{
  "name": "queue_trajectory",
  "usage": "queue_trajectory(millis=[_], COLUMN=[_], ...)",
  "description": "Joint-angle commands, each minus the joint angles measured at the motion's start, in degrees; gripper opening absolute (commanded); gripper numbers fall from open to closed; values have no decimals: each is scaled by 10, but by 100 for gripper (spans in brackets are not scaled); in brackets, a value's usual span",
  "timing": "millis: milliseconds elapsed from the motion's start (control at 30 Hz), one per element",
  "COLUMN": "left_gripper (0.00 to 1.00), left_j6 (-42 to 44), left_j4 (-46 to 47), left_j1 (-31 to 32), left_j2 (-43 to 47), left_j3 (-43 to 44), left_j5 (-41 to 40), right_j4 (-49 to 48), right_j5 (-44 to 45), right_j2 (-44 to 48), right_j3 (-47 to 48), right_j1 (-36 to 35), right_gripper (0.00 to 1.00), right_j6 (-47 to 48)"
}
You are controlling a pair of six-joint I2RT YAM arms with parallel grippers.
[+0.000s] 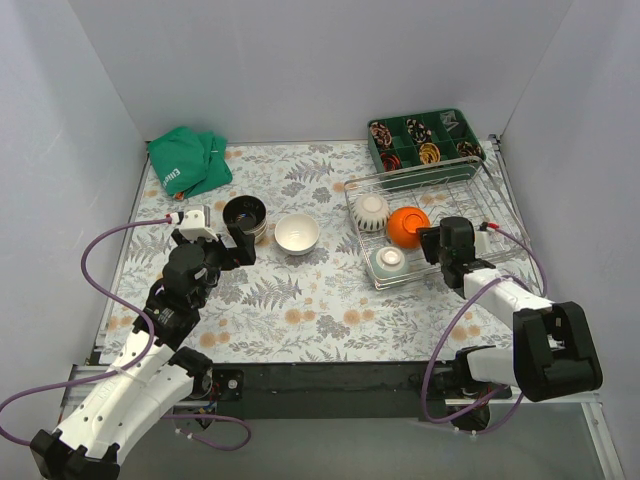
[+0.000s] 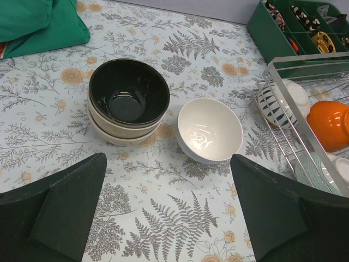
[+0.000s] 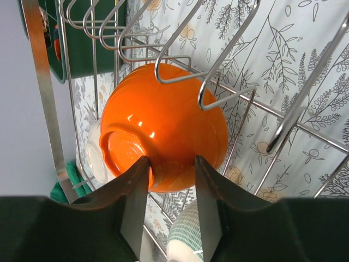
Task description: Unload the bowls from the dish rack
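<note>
While the orange bowl (image 3: 163, 125) lies tipped on its side in the dish rack (image 1: 420, 176), its foot turned toward the wrist camera, the right fingers (image 3: 133, 207) are set against its lower edge. One finger is placed on each side, and only a narrow strip of orange is seen between them. Whether the bowl is actually pinched cannot be told from these views.

Two more bowls are seen in the rack from above. A cream ribbed bowl (image 1: 371, 211) is lodged just beside the orange one toward the rack's far left, and a pale green bowl (image 1: 389, 261) is seated at the near left. The rack itself is set on the right half of the flower-patterned desk (image 1: 300, 300), just in front of a green compartment tray (image 1: 425, 140).

On the left half, other bowls are placed on the desk outside the rack. A dark-glazed bowl (image 2: 128, 93) is nested upright in a stack of pale bowls (image 2: 117, 134). A white bowl (image 2: 210, 130) is stood upright just to the right of the stack, close but apart. The left fingers (image 2: 65, 213) are held wide apart above the desk, near these bowls. A green cloth (image 1: 190, 162) is bunched at the far left corner.
</note>
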State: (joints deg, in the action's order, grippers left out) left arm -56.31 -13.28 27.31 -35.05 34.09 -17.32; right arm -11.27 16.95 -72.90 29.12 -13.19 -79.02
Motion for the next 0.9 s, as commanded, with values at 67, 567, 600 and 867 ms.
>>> queue_trajectory(millis=[67,567,600,867], left_gripper=[98,98,98,98], left_j6=[9,9,9,9], left_j4=[6,6,6,6], left_j1=[3,3,2,2], left_j2=[2,-3,-4,-8], left_j3=[-6,-6,-5,-5], left_j5=[-1,0,-1,-2], right_j4=[91,104,104,111], right_j5=[-14,-1,0,-2], right_j2=[7,29,30,39], right_j3=[-18,10,15,74], right_j1=[-5,-4,-4,-5], right_gripper=[34,6,6,3], right_j6=[40,149,172,322])
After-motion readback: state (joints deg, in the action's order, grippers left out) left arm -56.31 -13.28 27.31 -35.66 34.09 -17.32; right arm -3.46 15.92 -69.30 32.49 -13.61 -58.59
